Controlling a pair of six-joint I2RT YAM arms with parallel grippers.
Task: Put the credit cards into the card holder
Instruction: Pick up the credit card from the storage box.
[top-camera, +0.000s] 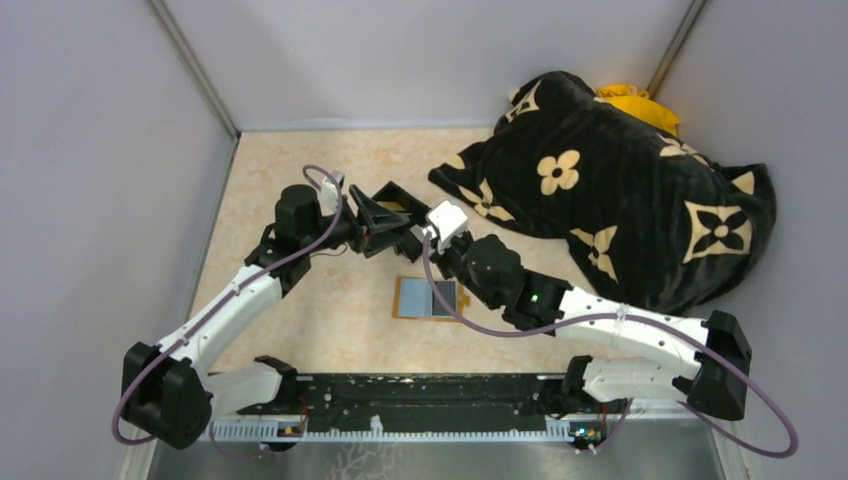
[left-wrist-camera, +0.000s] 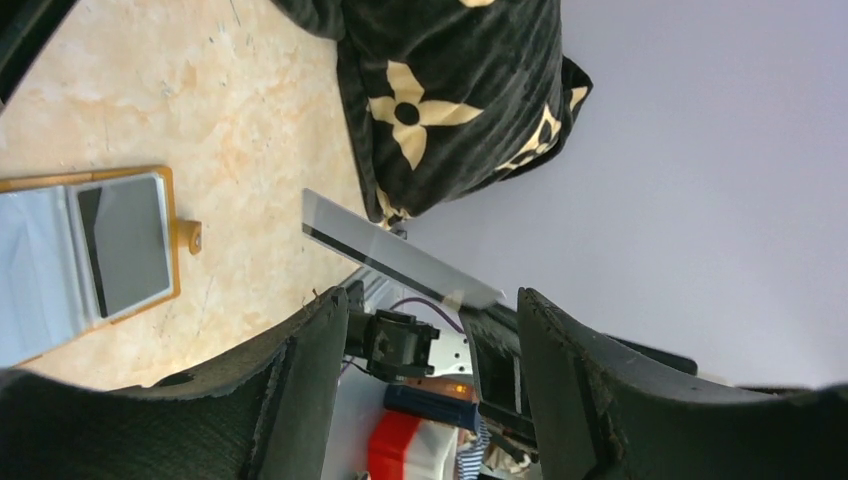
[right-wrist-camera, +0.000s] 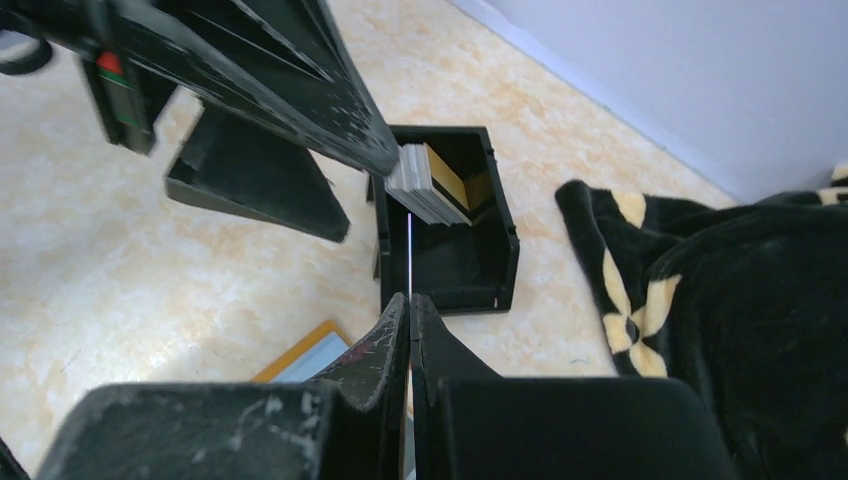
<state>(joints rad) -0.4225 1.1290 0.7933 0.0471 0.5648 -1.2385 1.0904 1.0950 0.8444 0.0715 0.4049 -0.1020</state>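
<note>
We note bare tabletop (top-camera: 330, 335) left of and in front of card holder (top-camera: 412, 297): free approach there. Bulky black patterned cloth (top-camera: 620, 200) blocks right rear. Black box (right-wrist-camera: 455, 298) just beyond grippers, card stack (right-wrist-camera: 425, 185) in one corner. Right gripper (right-wrist-camera: 409, 302) pinches card (left-wrist-camera: 400, 255), which is just beyond spread fingers of left gripper (left-wrist-camera: 430, 300): tight clearance. Walls close left, rear, right.

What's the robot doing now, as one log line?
right gripper: shut on credit card | left gripper: open | card holder: lying open
</note>
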